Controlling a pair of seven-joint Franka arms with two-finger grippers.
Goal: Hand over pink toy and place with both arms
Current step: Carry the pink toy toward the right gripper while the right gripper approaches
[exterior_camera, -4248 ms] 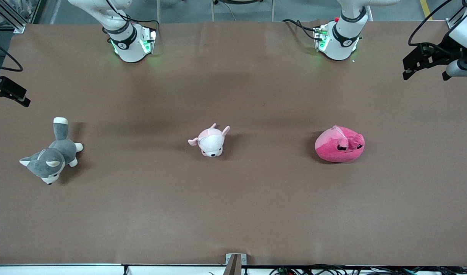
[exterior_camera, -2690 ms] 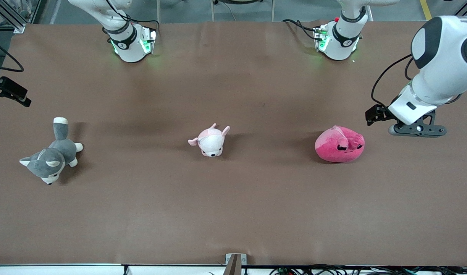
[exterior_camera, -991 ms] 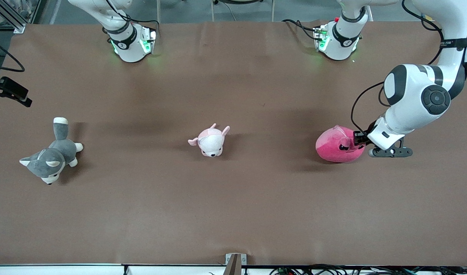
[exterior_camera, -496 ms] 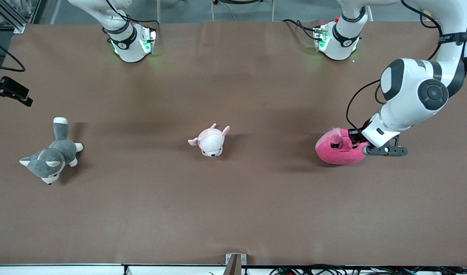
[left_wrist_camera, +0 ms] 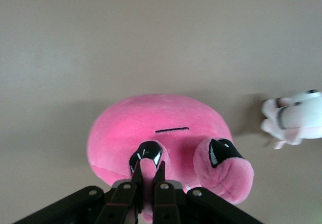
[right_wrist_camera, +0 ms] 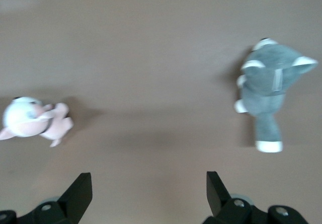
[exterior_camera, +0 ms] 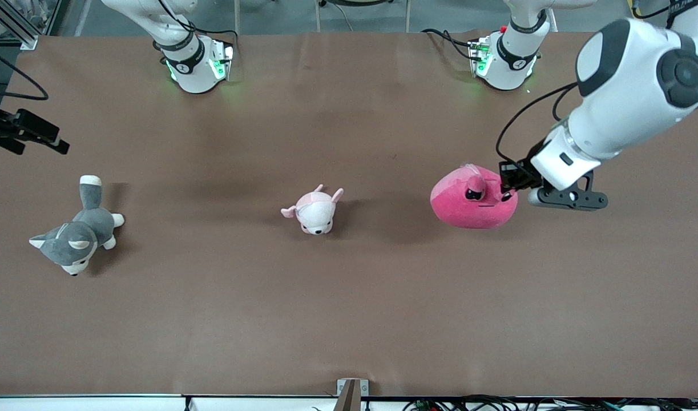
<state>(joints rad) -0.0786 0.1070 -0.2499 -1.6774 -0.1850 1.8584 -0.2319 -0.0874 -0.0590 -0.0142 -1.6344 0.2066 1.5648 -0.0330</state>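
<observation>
The pink toy [exterior_camera: 473,201], a round hot-pink plush with dark angry eyes, hangs well above the table toward the left arm's end. My left gripper [exterior_camera: 505,182] is shut on a small pink flap at the toy's face. In the left wrist view the fingers [left_wrist_camera: 136,176] pinch that flap beside one dark eye, and the toy's body [left_wrist_camera: 151,121] hangs under them. My right gripper [right_wrist_camera: 148,191] is open and empty. In the front view it [exterior_camera: 40,138] shows at the table's edge at the right arm's end, above the husky.
A pale pink-and-white puppy plush [exterior_camera: 313,212] lies at the table's middle; it also shows in the left wrist view [left_wrist_camera: 294,116] and right wrist view [right_wrist_camera: 32,119]. A grey-and-white husky plush [exterior_camera: 77,228] lies toward the right arm's end, seen too in the right wrist view [right_wrist_camera: 269,90].
My left arm came down to the pink toy, shut on it, and has lifted it and carried it toward the puppy. My right gripper has edged inward over the table.
</observation>
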